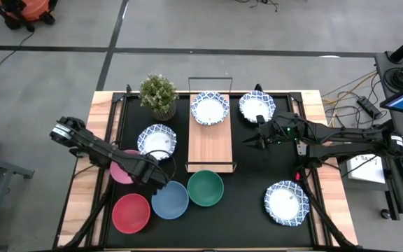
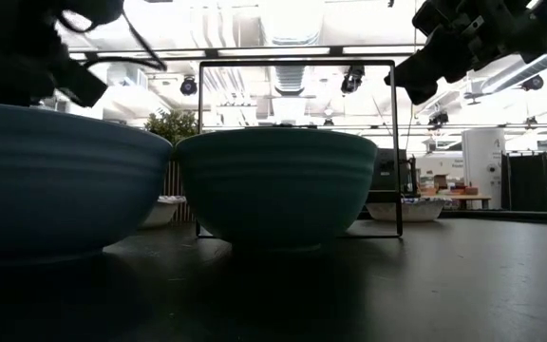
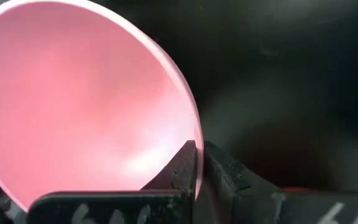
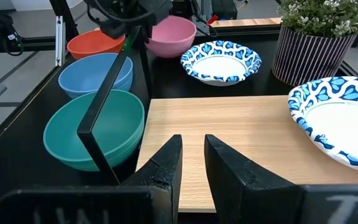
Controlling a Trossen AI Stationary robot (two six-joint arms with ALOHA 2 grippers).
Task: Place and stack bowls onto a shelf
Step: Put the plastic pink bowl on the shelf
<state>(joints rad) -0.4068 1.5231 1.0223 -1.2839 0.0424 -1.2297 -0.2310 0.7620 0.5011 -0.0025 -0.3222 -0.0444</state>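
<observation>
Nearest the low camera stand the blue bowl (image 2: 60, 185) and green bowl (image 2: 275, 185), which hide part of the shelf. Only the high view shows the whole wooden table (image 1: 82, 203), the shelf (image 1: 209, 143) at mat centre carrying one patterned bowl (image 1: 210, 108) at its far end, and the potted plant (image 1: 158, 94) by the far-left corner. Left wrist view alone shows the left gripper (image 3: 196, 168) clamped on the pink bowl (image 3: 73, 106)'s rim. Right gripper (image 4: 191, 165), fingers slightly apart, hovers just beside the shelf's right edge. Beyond: ceiling lights, desks.
</observation>
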